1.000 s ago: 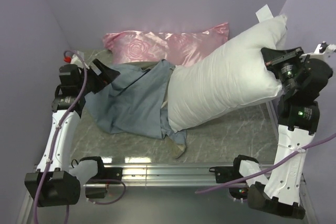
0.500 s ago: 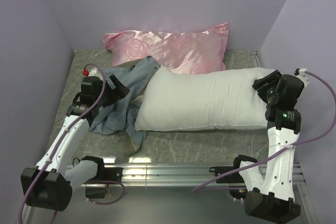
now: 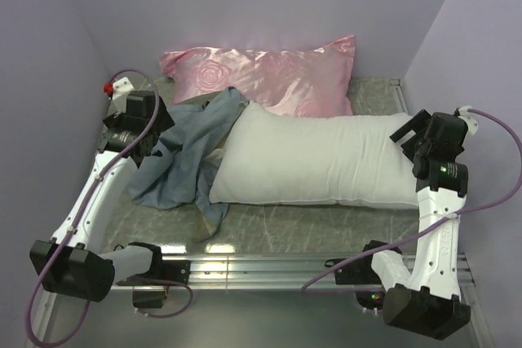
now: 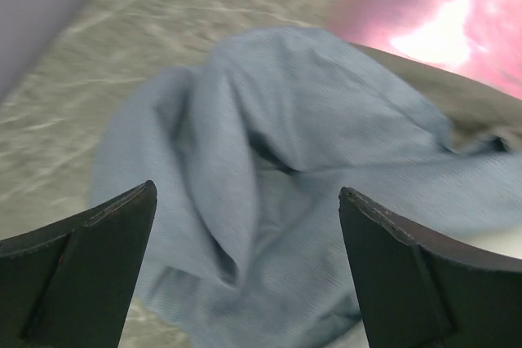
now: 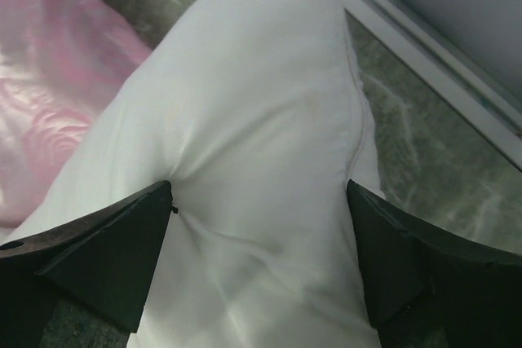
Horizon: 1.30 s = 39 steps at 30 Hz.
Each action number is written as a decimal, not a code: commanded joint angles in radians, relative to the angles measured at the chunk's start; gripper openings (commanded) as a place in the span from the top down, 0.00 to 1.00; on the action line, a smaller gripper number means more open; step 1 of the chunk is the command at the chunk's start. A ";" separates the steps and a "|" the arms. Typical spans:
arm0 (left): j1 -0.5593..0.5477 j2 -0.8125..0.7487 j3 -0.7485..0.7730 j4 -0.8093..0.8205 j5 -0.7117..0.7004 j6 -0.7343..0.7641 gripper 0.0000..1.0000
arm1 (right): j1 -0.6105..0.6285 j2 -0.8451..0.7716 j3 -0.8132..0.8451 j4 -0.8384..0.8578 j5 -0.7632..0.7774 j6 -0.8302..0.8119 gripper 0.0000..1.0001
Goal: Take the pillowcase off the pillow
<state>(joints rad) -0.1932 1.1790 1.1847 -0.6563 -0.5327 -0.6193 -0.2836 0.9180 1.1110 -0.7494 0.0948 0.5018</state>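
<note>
On my top view the pillow (image 3: pixel 318 160) lies flat across the centre and right of the table (image 3: pixel 326 222). Its upper edge rests against the pink pillow (image 3: pixel 261 75) at the back. It shows bare white from end to end.

The pillowcase (image 3: pixel 183 160) is a crumpled heap left of centre, grey-blue side outward, with a little olive at its edges. Its right side touches the pillow's left end, and I cannot tell whether any of it is tucked under there. Its upper tip reaches the front edge of the pink pillow.

The left gripper (image 4: pixel 246 191) hangs over that heap with its jaws wide apart. On its wrist view I see folded blue cloth between the fingers (image 4: pixel 90 258), with marbled table at upper left and pink at upper right. Nothing is gripped.

The right gripper (image 5: pixel 259 185) sits at the pillow's right end, jaws also spread wide, straddling the white fabric. The finger at lower left of that view meets a small dimple in the pillow. I cannot tell whether the other finger touches it. The jaws are not closed on the pillow.
</note>
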 commanded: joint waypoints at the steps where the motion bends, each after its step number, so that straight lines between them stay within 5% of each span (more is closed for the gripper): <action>1: 0.006 0.019 0.036 -0.074 -0.196 0.021 0.01 | 0.015 0.033 0.036 -0.074 0.114 0.037 0.06; 5: 0.009 0.025 0.038 -0.086 -0.164 0.012 0.01 | 0.015 0.045 0.032 -0.113 0.186 0.073 0.02; 12: 0.005 -0.073 0.013 0.018 0.120 0.088 0.01 | 0.015 0.044 0.085 -0.211 0.290 0.126 0.00; 16: -0.014 -0.087 0.016 0.018 0.229 0.115 0.01 | 0.015 0.009 0.113 -0.211 0.220 0.084 0.00; 21: -0.048 -0.156 -0.010 0.058 0.359 0.098 0.01 | 0.041 -0.065 0.109 -0.113 -0.165 -0.008 0.00; 26: -0.123 -0.220 -0.045 0.064 0.396 0.089 0.01 | 0.277 -0.131 0.044 0.021 -0.219 0.078 0.00; 32: -0.130 -0.346 -0.141 0.078 0.431 0.093 0.01 | 0.697 -0.134 -0.008 0.097 0.058 0.148 0.00; 39: -0.130 -0.458 -0.244 0.086 0.465 0.104 0.01 | 0.882 -0.162 -0.105 0.170 0.187 0.159 0.00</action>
<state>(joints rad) -0.3206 0.7628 0.9707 -0.6090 -0.1040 -0.5346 0.5602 0.7818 1.0321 -0.6590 0.1734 0.6437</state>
